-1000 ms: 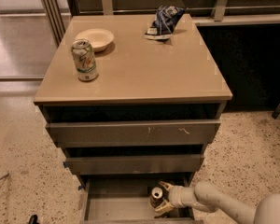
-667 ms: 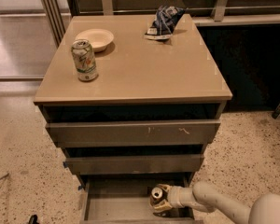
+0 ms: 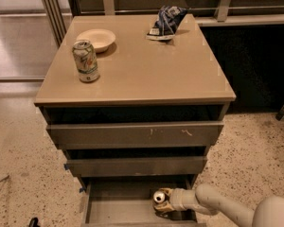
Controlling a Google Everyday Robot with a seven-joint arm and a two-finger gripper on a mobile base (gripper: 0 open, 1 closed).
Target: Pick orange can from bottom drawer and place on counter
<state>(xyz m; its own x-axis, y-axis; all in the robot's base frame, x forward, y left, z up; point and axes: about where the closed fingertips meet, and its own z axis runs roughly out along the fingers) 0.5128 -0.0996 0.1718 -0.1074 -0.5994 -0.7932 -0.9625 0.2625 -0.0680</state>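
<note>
Camera view: the orange can point(image 3: 159, 197) is pinched by the fingers of the gripper point(image 3: 162, 204) right of centre in the bottom drawer point(image 3: 117, 208), and is best drawn outward before being raised to the counter point(image 3: 146, 67).

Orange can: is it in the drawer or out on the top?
In the drawer. The orange can sits inside the pulled-out bottom drawer, the gripper right at it, well below the counter.

My gripper point(image 3: 166, 203) sits in the bottom drawer point(image 3: 118, 207), right side, at the orange can point(image 3: 159, 197). On counter point(image 3: 146, 74): tall can point(image 3: 85, 60) left, bowl point(image 3: 96, 39) behind it, bag point(image 3: 165, 21) back-right.
</note>
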